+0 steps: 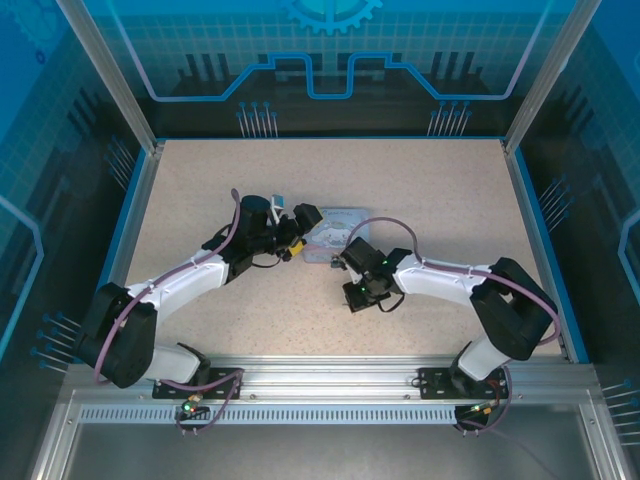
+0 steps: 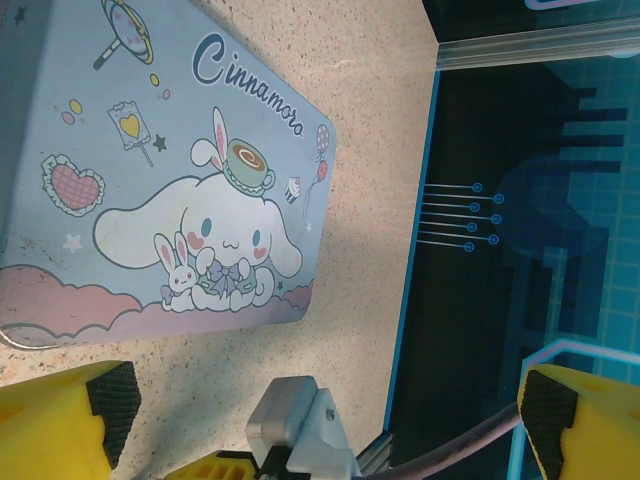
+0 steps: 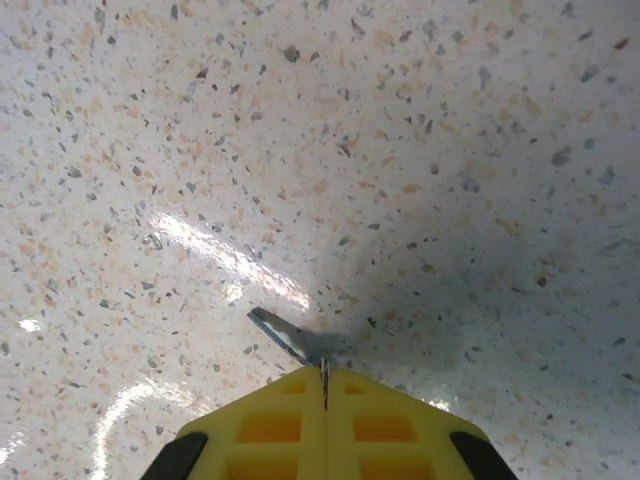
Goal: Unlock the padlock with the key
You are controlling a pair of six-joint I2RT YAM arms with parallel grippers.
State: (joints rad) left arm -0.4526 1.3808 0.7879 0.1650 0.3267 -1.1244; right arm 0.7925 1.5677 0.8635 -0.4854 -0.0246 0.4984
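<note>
My right gripper (image 3: 324,368) is shut on the key (image 3: 283,335), a thin flat sliver. Its blade sticks out up and to the left of the yellow fingertips, just above the speckled table. From above, the right gripper (image 1: 356,290) points down at the table just in front of the tin, its fingers hidden under the wrist. My left gripper (image 2: 330,400) stands wide open with nothing between its yellow fingers (image 2: 100,400). It hovers next to the near left side of the tin (image 2: 170,170); seen from above, the left gripper (image 1: 295,232) is at the tin's left edge. The padlock is hidden.
The pale blue cartoon-printed tin (image 1: 335,232) lies flat mid-table between the two wrists. Blue rails and glass walls (image 1: 520,200) bound the table. Open tabletop (image 1: 430,190) lies behind and to the right of the tin.
</note>
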